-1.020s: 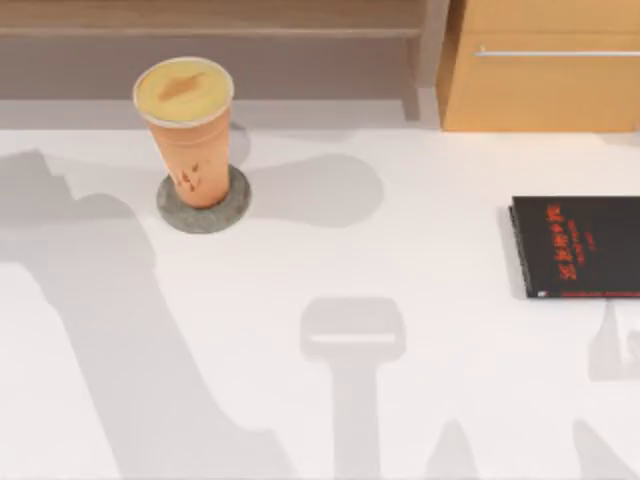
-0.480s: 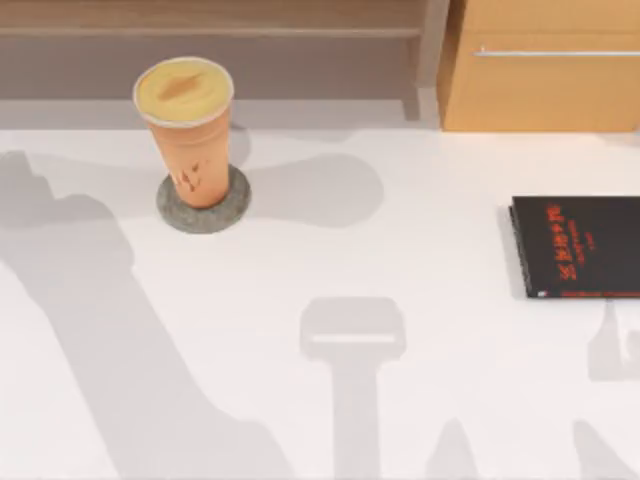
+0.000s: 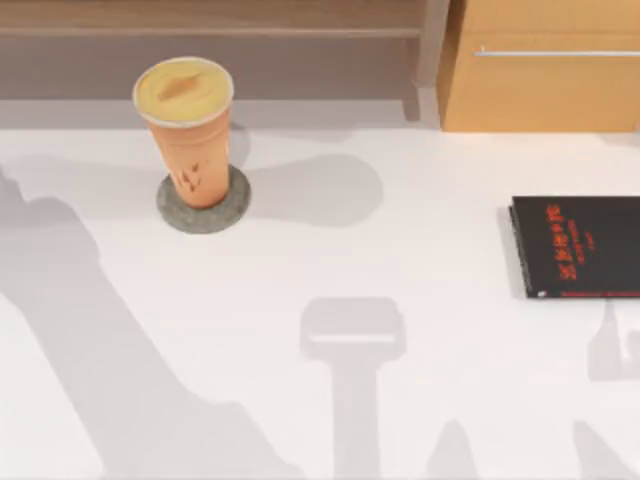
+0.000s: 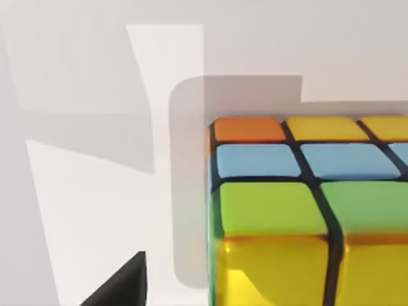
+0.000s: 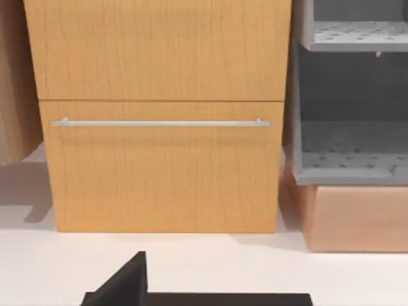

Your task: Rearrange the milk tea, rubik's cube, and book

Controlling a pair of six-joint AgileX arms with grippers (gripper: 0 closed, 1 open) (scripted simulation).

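Plainly upright, milk tea [image 3: 190, 130] on coaster [image 3: 203, 208]

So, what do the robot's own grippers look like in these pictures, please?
Little is visible: a plain, matte black, angular wedge at the frame edge of the left wrist view and the same black shape in the right wrist view. No cables or markings show.

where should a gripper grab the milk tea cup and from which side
Grip the milk tea around its tapered wall, probably mid-height or above, where it is wider, so it can't slip down. It stands upright on the grey coaster, and the round lid offers no edge for a top grasp. Come in level from the table's open front or side; the wooden shelf unit stands close behind.
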